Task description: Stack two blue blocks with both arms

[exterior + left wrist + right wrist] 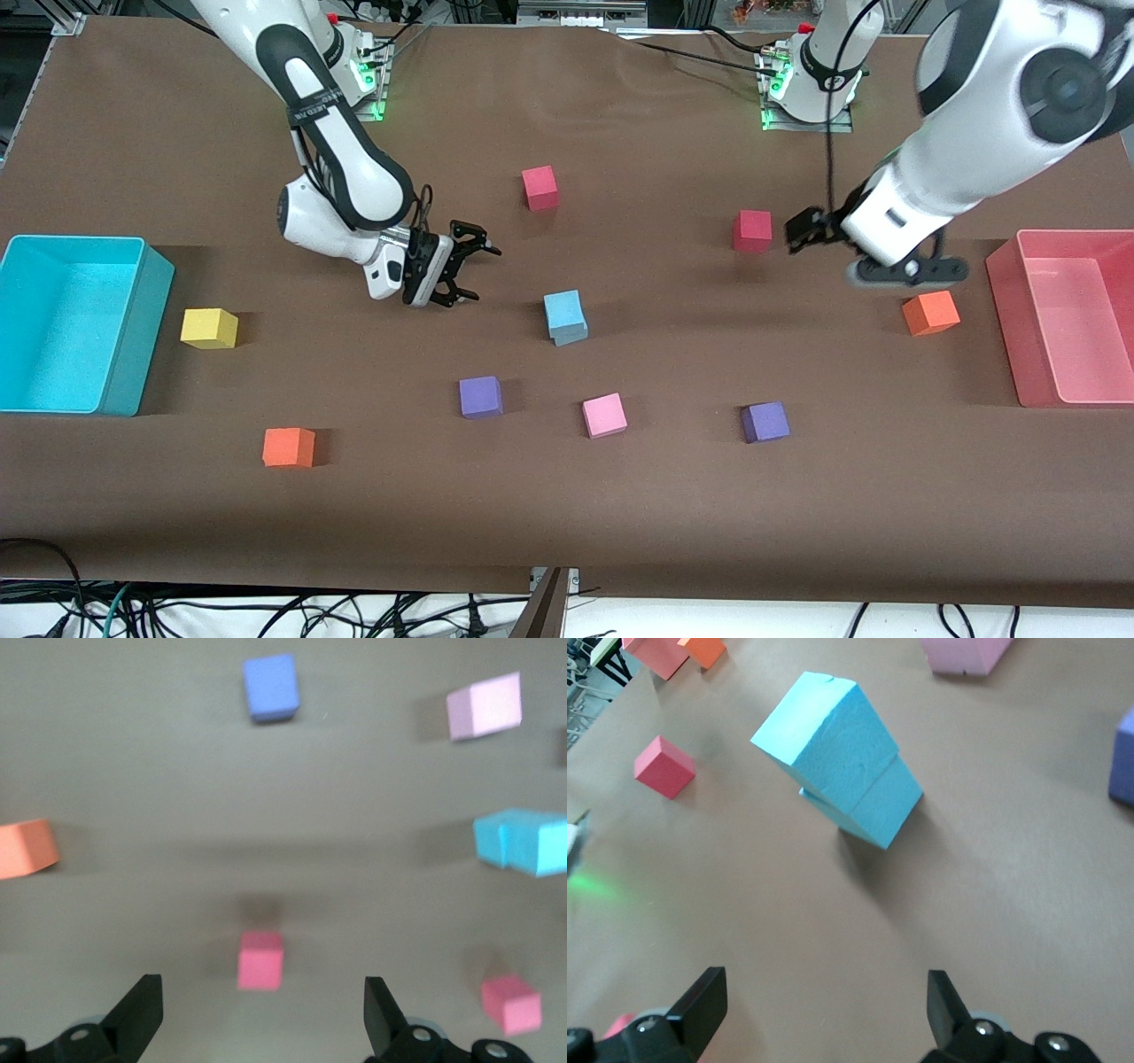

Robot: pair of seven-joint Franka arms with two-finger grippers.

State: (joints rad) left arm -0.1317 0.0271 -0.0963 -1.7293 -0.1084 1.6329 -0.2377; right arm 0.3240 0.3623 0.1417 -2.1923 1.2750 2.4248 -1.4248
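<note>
Lowest in the front view, so nearest the camera, an orange cube (288, 447) sits in the lower left of the frame. A little higher runs a loose row of a purple cube (480, 396), a pink cube (604, 415) and a second purple cube (765, 422).

Above the gap between the first purple cube and the pink one, near the centre of the frame, the two blue blocks stand stacked: the upper blue block (563, 309) rests on the lower blue block (569, 334), turned slightly so the edges do not line up. The right wrist view shows the same pair (837, 757), the top one shifted over the bottom one.

The right gripper (467, 266) hangs over bare tablecloth just beside the stack, toward the right arm's end of the table, apart from the blocks. Its fingers are spread wide and empty, with the stack in front of the gap between them.

The left gripper (806, 229) is in the upper right of the front view, over the table beside a red cube (752, 230). Its fingers (142, 1010) are spread and hold nothing; in the left wrist view the red cube (260, 959) lies between them and farther out, and the stack (523, 841) shows at the frame's right edge.

Another red cube (539, 188) lies in the upper middle, a yellow cube (209, 328) beside the cyan bin (133, 328) at left, and a second orange cube (930, 313) beside the pink bin (1010, 310) at right.
</note>
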